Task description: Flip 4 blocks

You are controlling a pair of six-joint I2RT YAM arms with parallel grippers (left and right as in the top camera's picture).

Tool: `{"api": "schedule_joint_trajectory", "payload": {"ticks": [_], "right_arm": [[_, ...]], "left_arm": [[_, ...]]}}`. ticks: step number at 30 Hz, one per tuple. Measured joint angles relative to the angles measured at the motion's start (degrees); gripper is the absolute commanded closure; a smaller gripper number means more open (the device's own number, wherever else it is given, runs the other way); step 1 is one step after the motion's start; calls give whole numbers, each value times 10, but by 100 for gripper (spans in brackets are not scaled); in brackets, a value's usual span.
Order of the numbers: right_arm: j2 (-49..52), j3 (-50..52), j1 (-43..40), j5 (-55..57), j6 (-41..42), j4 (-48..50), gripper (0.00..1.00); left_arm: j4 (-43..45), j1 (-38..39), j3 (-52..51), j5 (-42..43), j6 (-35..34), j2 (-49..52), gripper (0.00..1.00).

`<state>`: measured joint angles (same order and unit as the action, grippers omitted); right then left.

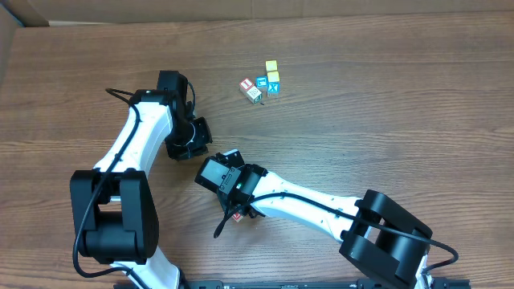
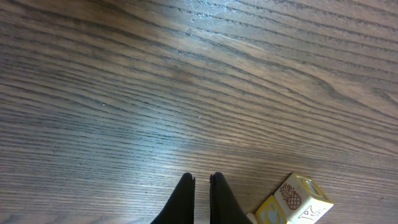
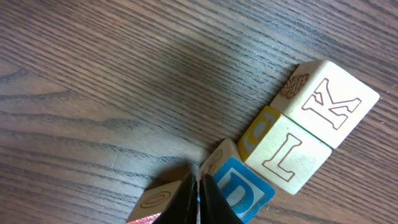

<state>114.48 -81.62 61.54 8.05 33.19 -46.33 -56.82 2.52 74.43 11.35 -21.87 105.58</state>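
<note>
The blocks lie in a tight cluster at the table's far middle: a red-faced one, a cream one and a blue-faced one. In the right wrist view my right gripper is shut with nothing held. Its tips hang over the seam between a cream block with an oval mark and the blue "D" block. My left gripper is shut and empty over bare wood. In the overhead view both gripper heads, left and right, appear below and left of the cluster.
Two yellow-faced cubes and a blue "X" cube touch the cluster's right side. The right wrist view shows cubes marked "K" and "I" beside the "D" block. A pineapple cube sits right of the left fingers.
</note>
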Motion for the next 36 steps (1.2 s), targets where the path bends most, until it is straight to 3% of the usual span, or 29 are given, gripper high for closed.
{"api": "schedule_joint_trajectory", "payload": {"ticks": [13,36], "right_arm": [[3,1,0,4,-19,65,95],[30,-11,0,3,-30,26,95]], "left_arm": [[3,0,0,0,0,0,96],[2,0,0,0,0,0,96]]}}
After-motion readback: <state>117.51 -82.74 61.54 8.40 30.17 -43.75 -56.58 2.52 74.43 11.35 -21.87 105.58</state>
